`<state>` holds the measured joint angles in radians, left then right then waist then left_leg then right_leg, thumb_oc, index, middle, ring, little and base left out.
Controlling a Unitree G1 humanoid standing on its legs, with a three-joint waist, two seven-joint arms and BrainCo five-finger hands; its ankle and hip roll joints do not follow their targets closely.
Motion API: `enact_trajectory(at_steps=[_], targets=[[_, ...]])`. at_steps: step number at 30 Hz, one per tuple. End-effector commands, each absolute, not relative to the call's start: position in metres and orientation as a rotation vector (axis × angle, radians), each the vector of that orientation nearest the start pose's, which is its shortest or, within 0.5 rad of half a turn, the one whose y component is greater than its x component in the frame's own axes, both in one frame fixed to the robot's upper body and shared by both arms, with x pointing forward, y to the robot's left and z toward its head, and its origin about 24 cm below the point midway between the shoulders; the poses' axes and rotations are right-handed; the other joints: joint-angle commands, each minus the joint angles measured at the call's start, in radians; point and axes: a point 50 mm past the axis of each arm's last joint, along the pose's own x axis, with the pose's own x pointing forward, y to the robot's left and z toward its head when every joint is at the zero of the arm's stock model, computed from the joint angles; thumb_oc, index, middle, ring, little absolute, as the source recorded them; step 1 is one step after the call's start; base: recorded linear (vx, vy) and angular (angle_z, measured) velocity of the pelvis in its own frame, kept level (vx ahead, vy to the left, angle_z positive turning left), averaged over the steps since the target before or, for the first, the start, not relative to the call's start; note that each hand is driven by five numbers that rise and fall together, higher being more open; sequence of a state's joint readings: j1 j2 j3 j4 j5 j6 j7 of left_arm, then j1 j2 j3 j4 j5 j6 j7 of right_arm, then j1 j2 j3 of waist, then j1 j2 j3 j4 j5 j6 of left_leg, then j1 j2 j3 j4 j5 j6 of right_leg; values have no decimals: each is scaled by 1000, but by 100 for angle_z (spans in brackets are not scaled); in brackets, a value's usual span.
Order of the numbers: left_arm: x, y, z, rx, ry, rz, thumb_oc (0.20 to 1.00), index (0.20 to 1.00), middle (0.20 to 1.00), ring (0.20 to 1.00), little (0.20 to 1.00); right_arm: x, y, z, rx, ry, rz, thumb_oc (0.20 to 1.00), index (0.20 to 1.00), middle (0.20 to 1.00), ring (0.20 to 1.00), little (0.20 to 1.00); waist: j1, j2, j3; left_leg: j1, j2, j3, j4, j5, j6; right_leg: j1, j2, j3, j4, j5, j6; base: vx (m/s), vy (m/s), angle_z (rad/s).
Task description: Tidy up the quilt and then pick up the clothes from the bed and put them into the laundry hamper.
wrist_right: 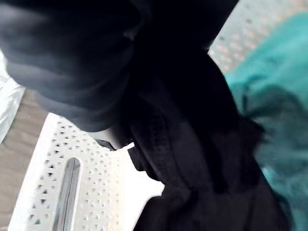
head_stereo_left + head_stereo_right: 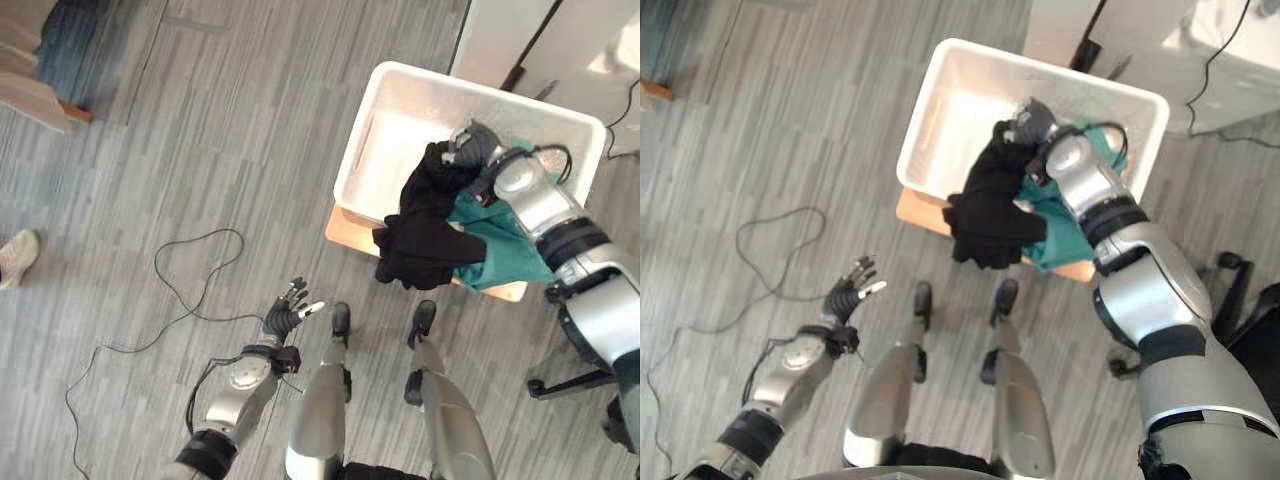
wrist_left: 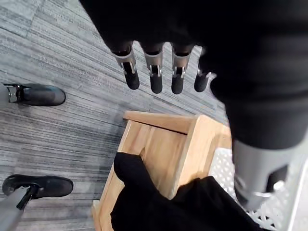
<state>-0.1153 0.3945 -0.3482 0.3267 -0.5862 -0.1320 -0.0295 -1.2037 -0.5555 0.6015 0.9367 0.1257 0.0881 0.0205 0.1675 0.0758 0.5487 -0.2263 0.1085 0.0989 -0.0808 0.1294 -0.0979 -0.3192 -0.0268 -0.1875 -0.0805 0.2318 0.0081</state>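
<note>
The robot looks down at a grey striped floor. A white laundry hamper stands on a low wooden stand in front of it. The right arm is stretched out over the hamper, bent at the elbow, with the right hand up near the middle of the hamper. A black piece of clothing hangs from that hand. It drapes down over the near rim of the hamper and dangles outside, past the edge of the stand. A teal piece of clothing lies just beside it under the forearm, and it hangs over the same rim too. In the right wrist view the black cloth bunches up close against the hand's dark cover, with the holey white wall of the hamper and the teal cloth on either side. The fingers are curled round the black cloth. The left arm hangs low on the robot's left side, far from the hamper. The left hand is held over the floor with its fingers spread and straight, holding nothing. In the left wrist view its fingers point toward the wooden stand and the black cloth hanging there. A pale shoe of a person shows at the far left edge.
</note>
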Motion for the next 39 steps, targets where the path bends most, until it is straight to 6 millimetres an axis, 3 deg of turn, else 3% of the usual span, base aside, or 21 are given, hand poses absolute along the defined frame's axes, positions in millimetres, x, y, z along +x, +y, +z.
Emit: enact_trajectory(at_steps=[1, 2, 9, 13, 21, 24, 25, 26, 29, 30, 32, 34, 35, 36, 39], targets=[[254, 166, 6, -144, 114, -247, 1000, 1000, 1000, 1000, 1000, 420, -184, 234, -778, -165, 17, 200, 200, 200, 200, 200, -5, -23, -29, -27, -34, 55, -6, -18, -13, 63, -47, -72, -7, -135, 62, -71, 93, 2], [256, 167, 6, -162, 95, -248, 1000, 1000, 1000, 1000, 1000, 417, -188, 217, -725, -196, -8, 1000, 1000, 1000, 1000, 1000, -18, -12, -29, -19, -36, 61, -6, -22, -11, 65, -49, -61, -7, -135, 64, -59, 78, 2], [253, 171, 5, -186, 87, -246, 1000, 1000, 1000, 1000, 1000, 406, -185, 215, -689, -380, -10, 1000, 1000, 1000, 1000, 1000, -45, -27, -56, 42, -30, 76, -6, -43, -7, 107, -42, -11, -7, -141, 69, -27, 70, -6], [243, 178, -3, -229, 106, -175, 1000, 1000, 1000, 1000, 1000, 383, -175, 213, -658, -514, 35, 1000, 1000, 1000, 1000, 1000, -89, -68, -136, 121, -22, 93, -6, -66, 1, 167, -26, 48, -7, -149, 79, 18, 117, -9], [227, 183, -20, -242, 173, -50, 1000, 1000, 1000, 1000, 1000, 344, -178, 200, -561, -603, 52, 1000, 1000, 1000, 1000, 1000, -150, -113, -283, 240, -25, 122, -6, -99, 14, 271, -17, 85, -7, -163, 86, 44, 109, -25], [218, 185, -34, -267, 235, 19, 1000, 1000, 1000, 1000, 1000, 332, -191, 180, -495, -534, 8, 1000, 1000, 1000, 1000, 1000, -177, -125, -346, 282, -33, 130, -6, -117, 25, 305, -14, 102, -7, -166, 89, 5, 109, -13], [216, 185, -38, -286, 254, 37, 1000, 1000, 1000, 1000, 1000, 331, -197, 171, -474, -495, -11, 1000, 1000, 1000, 1000, 1000, -183, -126, -357, 289, -35, 130, -6, -120, 27, 311, -13, 108, -7, -165, 89, -67, 128, -9], [209, 189, -48, -290, 285, 75, 1000, 1000, 1000, 1000, 1000, 325, -211, 148, -442, -413, -41, 1000, 1000, 1000, 1000, 1000, -198, -129, -374, 309, -44, 129, -6, -132, 35, 328, -10, 118, -7, -167, 88, -86, 119, -12], [198, 194, -63, -262, 338, 117, 1000, 1000, 1000, 1000, 1000, 313, -226, 106, -450, -247, -59, 1000, 1000, 1000, 1000, 1000, -213, -131, -389, 333, -55, 123, -6, -141, 44, 350, -9, 136, -7, -165, 89, -119, 108, 0], [190, 196, -72, -262, 376, 140, 1000, 1000, 1000, 1000, 1000, 305, -233, 75, -420, -109, -59, 1000, 1000, 1000, 1000, 1000, -216, -130, -397, 344, -60, 122, -6, -149, 51, 362, -9, 143, -7, -168, 88, -112, 72, -1], [185, 199, -79, -250, 410, 154, 1000, 1000, 1000, 1000, 1000, 297, -237, 51, -424, -9, -45, 1000, 1000, 1000, 1000, 1000, -220, -130, -401, 351, -64, 119, -6, -152, 54, 367, -10, 147, -7, -167, 89, -107, 60, 1], [173, 205, -91, -241, 471, 182, 1000, 1000, 1000, 1000, 1000, 278, -235, 1, -446, 185, 5, 1000, 1000, 1000, 1000, 1000, -219, -128, -405, 364, -69, 117, -6, -155, 61, 381, -15, 150, -7, -164, 90, -114, 50, 2], [172, 206, -94, -246, 484, 188, 1000, 1000, 1000, 1000, 1000, 275, -235, -5, -440, 213, 9, 1000, 1000, 1000, 1000, 1000, -219, -128, -406, 365, -70, 117, -6, -155, 62, 383, -16, 149, -7, -164, 90, -120, 37, 5], [165, 207, -103, -293, 540, 223, 1000, 1000, 1000, 1000, 1000, 262, -233, -31, -424, 328, 27, 1000, 1000, 1000, 1000, 1000, -217, -129, -410, 371, -73, 117, -6, -158, 64, 389, -19, 149, -7, -161, 92, -77, 18, 3], [157, 210, -113, -296, 603, 255, 1000, 1000, 1000, 1000, 1000, 247, -232, -56, -382, 440, 22, 1000, 1000, 1000, 1000, 1000, -214, -129, -415, 376, -78, 115, -6, -163, 68, 395, -22, 149, -7, -161, 93, -72, 11, 3]])
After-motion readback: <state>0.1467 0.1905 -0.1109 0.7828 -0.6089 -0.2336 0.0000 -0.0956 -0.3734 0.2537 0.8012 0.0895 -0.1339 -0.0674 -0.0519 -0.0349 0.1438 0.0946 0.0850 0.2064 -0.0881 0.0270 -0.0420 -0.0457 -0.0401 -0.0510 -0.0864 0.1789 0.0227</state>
